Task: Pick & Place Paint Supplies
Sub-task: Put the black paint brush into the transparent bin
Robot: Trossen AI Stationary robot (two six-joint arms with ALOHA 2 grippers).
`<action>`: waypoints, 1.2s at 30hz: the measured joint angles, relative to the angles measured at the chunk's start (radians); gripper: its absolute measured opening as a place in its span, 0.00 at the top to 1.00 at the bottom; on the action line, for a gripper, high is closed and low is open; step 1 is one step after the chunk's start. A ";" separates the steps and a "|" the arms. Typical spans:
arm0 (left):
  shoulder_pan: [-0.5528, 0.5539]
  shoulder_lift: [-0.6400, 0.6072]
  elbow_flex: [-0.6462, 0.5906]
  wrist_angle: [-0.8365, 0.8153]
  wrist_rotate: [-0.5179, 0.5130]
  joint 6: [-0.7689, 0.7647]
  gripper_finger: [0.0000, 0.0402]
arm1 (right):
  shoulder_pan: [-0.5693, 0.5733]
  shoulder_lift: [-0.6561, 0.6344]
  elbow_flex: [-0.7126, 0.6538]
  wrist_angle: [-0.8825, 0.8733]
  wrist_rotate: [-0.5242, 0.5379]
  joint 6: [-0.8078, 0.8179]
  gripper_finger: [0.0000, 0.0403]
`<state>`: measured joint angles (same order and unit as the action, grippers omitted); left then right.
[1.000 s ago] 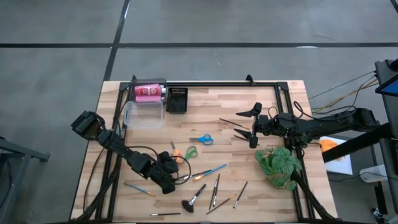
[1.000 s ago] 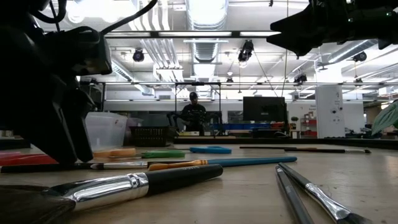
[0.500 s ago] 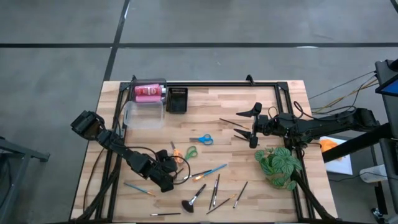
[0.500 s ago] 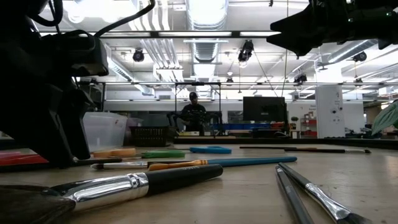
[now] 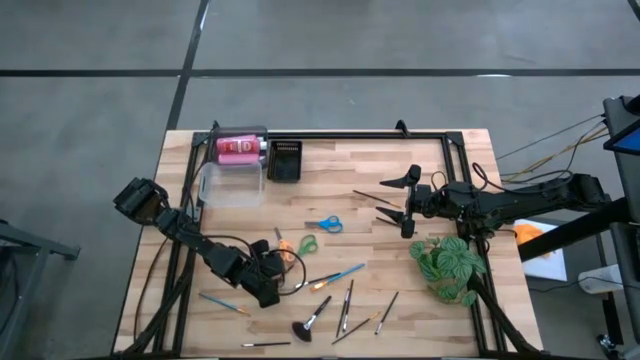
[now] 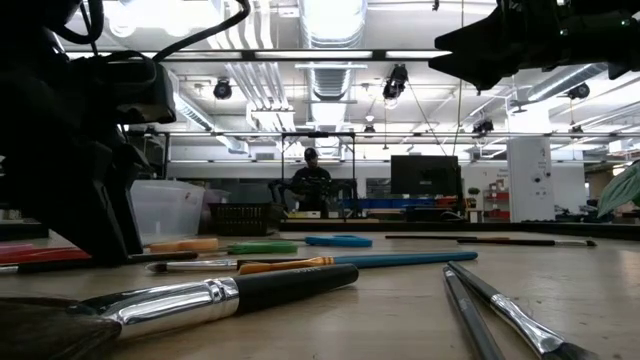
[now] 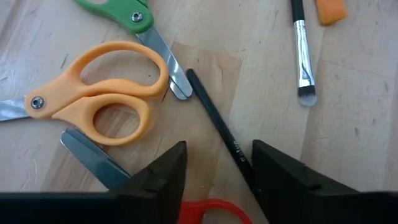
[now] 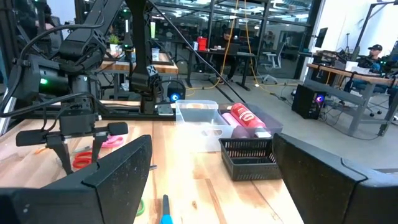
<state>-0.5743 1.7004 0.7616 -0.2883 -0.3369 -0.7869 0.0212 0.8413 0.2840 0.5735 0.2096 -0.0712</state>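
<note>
Two grippers are in play. The left gripper (image 7: 214, 180) is low over the near-left table, its jaws parted and straddling a thin black-handled brush (image 7: 217, 129) that lies flat on the pale wooden table (image 5: 420, 310); no contact is visible yet. It appears placed so for a pinch across the handle. Orange-handled scissors (image 7: 93, 106) and green-handled scissors (image 7: 127, 14) lie just beside the brush, a snagging risk. The right gripper (image 5: 408, 205) waits above the table's right half, fingers wide apart and empty, near the green leafy plant (image 5: 447, 265).

The left wrist view alone shows the brush between the fingers; the high view hides it under the arm but gives the destination area: clear plastic tub (image 5: 231, 183), pink paint bottle (image 5: 237, 148), black slotted tray (image 5: 285, 160). Other brushes (image 5: 345, 305) remain scattered.
</note>
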 joint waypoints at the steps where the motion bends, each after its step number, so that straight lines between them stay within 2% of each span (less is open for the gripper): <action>1: 0.000 0.000 0.000 0.000 0.000 -0.001 0.60 | 0.000 0.000 0.000 0.000 0.000 0.000 0.18; 6: 0.000 0.000 0.000 -0.001 0.000 -0.003 0.71 | 0.000 0.000 0.000 0.000 0.000 0.000 0.18; 16: 0.000 0.000 -0.001 -0.002 -0.003 -0.003 0.84 | 0.000 0.000 0.000 0.000 0.000 0.000 0.18; 24: 0.000 0.001 -0.001 -0.002 -0.009 -0.002 0.97 | 0.000 -0.001 0.000 0.000 0.000 0.000 0.18; 36: 0.000 0.001 -0.001 0.000 -0.015 0.001 0.99 | 0.000 -0.001 0.000 0.000 0.000 0.000 0.18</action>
<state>-0.5743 1.7016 0.7605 -0.2882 -0.3515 -0.7860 0.0212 0.8406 0.2840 0.5735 0.2093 -0.0715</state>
